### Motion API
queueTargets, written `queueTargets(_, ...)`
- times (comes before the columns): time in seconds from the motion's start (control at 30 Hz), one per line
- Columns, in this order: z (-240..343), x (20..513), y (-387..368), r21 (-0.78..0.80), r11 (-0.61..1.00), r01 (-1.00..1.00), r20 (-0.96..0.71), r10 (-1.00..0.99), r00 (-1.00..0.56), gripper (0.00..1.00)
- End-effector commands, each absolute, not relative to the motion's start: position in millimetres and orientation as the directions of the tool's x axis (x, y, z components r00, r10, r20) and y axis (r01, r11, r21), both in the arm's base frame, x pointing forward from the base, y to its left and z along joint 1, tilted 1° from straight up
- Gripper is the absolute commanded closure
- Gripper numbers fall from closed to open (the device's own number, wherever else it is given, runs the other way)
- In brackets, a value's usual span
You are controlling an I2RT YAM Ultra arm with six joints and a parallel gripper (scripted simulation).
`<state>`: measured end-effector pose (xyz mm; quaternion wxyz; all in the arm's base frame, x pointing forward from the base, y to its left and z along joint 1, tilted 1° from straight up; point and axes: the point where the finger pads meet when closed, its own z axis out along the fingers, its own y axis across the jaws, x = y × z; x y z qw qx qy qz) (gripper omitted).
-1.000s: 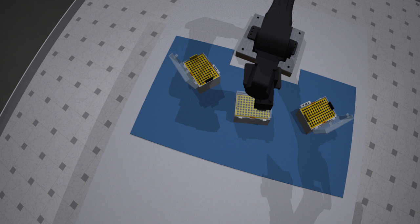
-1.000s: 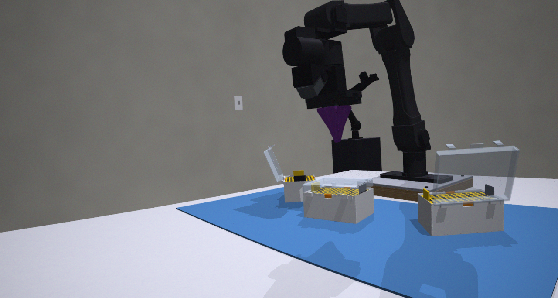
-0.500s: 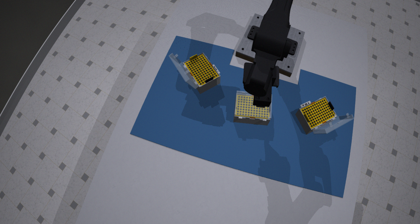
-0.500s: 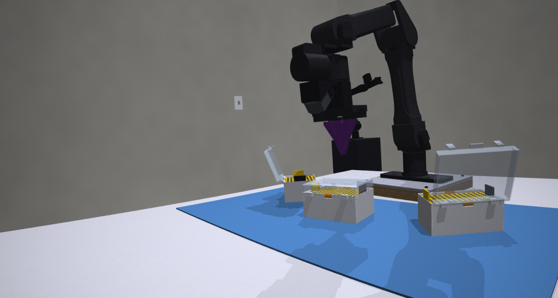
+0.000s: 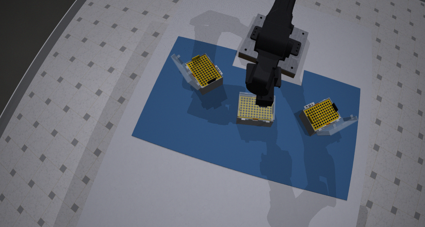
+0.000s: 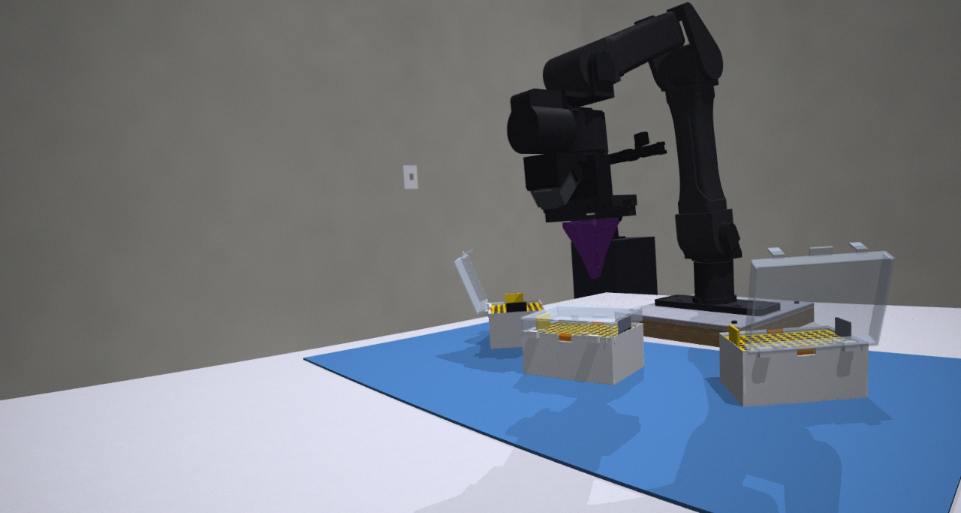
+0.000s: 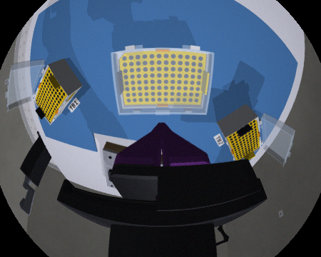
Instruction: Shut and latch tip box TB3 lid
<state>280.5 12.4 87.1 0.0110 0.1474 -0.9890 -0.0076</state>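
Lab bench: 3 tip boxes (image 5: 255, 109)

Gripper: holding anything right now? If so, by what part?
Nothing held. The gripper is shut on itself, hanging above the middle tip box, not touching its lowered lid.

Even, moderately bright light, soft grey shadows of the arm (image 5: 269, 44) falling across the blue mat (image 5: 184, 136) toward its near edge, no glare, sharp focus, wrist view strongly curved, dark round border at the corners.
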Motion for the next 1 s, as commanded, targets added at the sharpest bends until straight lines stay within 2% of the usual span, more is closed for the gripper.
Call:
queueTargets(0.0,90.8,286.9,12.6,0.010,0.956,-0.292,-0.014,-0.292,-0.956,1.00)
queueTargets(0.97,74.2,287.0,12.8,0.010,0.956,-0.292,-0.014,-0.292,-0.956,1.00)
